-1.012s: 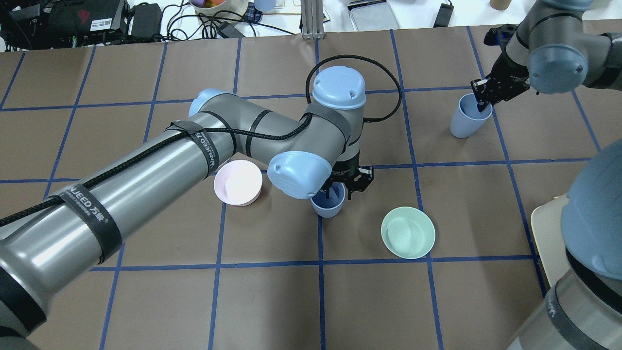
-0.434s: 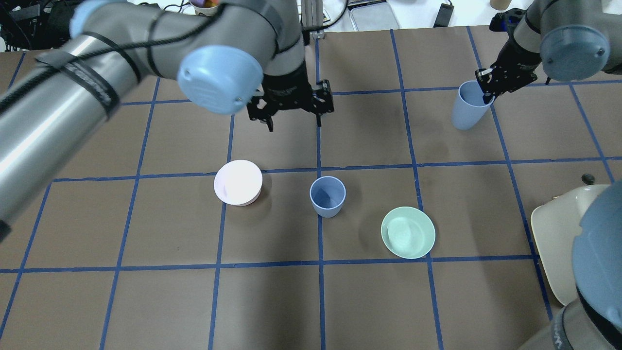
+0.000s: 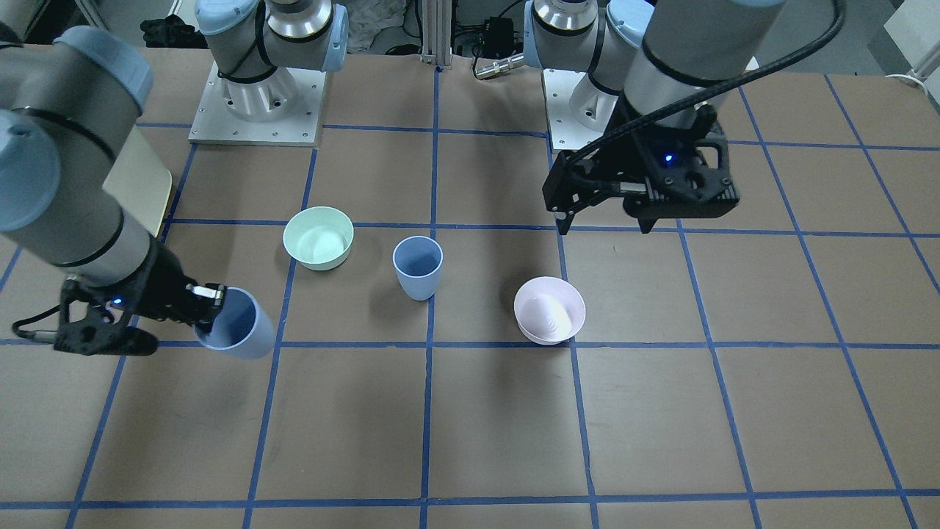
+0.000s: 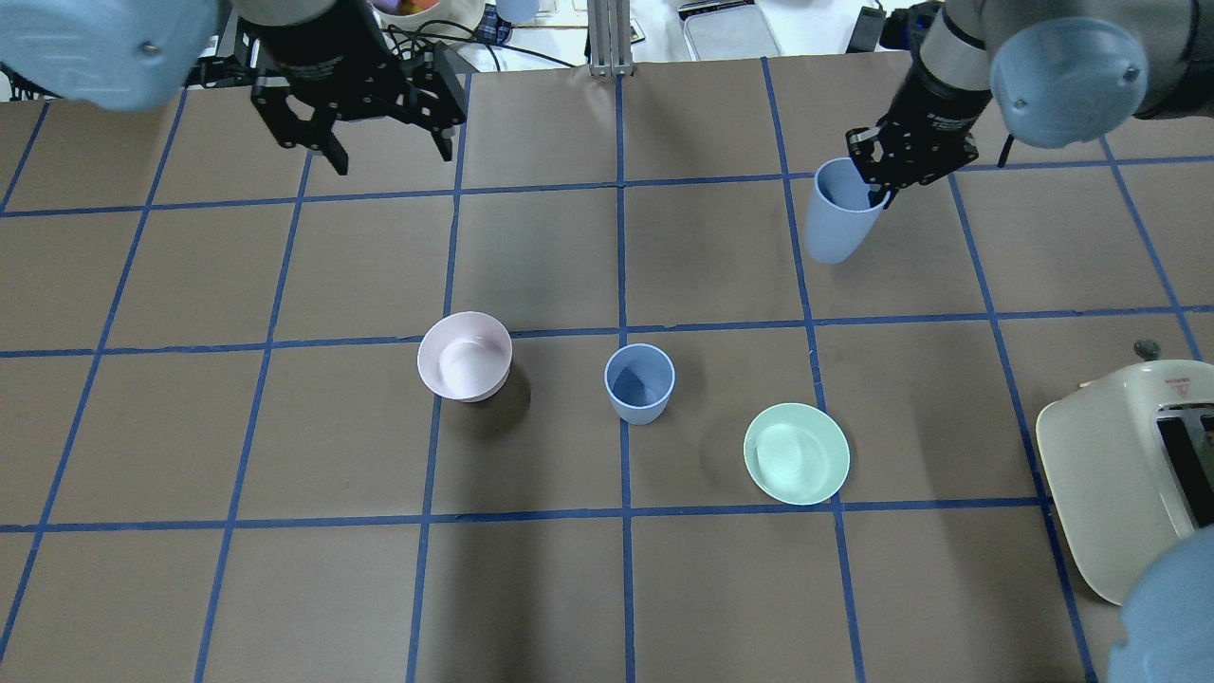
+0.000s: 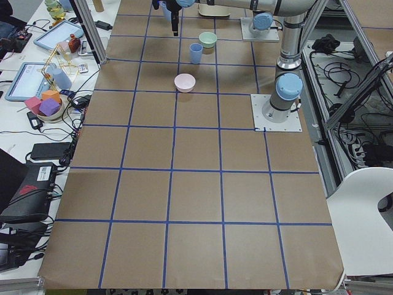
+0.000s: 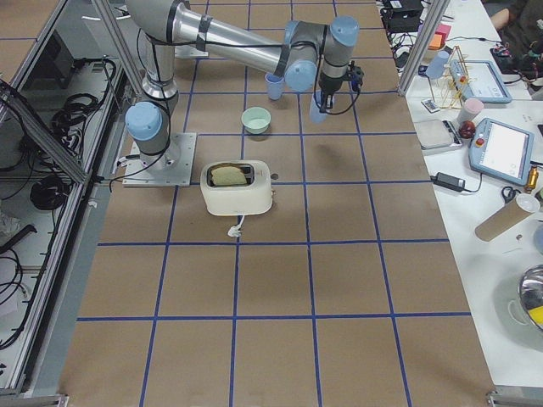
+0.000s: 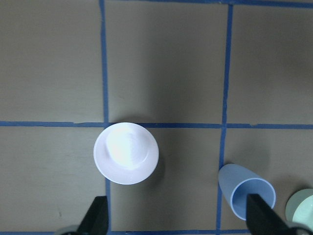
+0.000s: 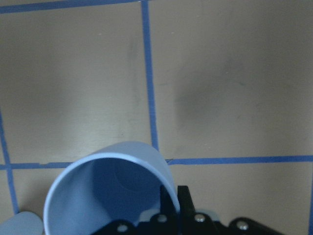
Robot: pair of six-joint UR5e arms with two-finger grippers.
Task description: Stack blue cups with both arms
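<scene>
The right tool (image 4: 873,182) has a cup by the rim, one finger inside and one outside. The held cup (image 4: 836,223) hangs mouth-up over the far right squares, clear of the desk (image 4: 531,588) by the look of its shadow. The target, the standing cup (image 4: 640,384), sits upright and mouth-up mid-desk, between the pink bowl (image 4: 465,356) and the green bowl (image 4: 797,453), touching neither. From the right tool it lies to the robot's left and nearer the robot, so the carry should come across and inward, then straight down that vertical axis. The left tool (image 4: 389,152) is spread wide and empty, well apart at far left. Count: two cups, two bowls, two arms.
</scene>
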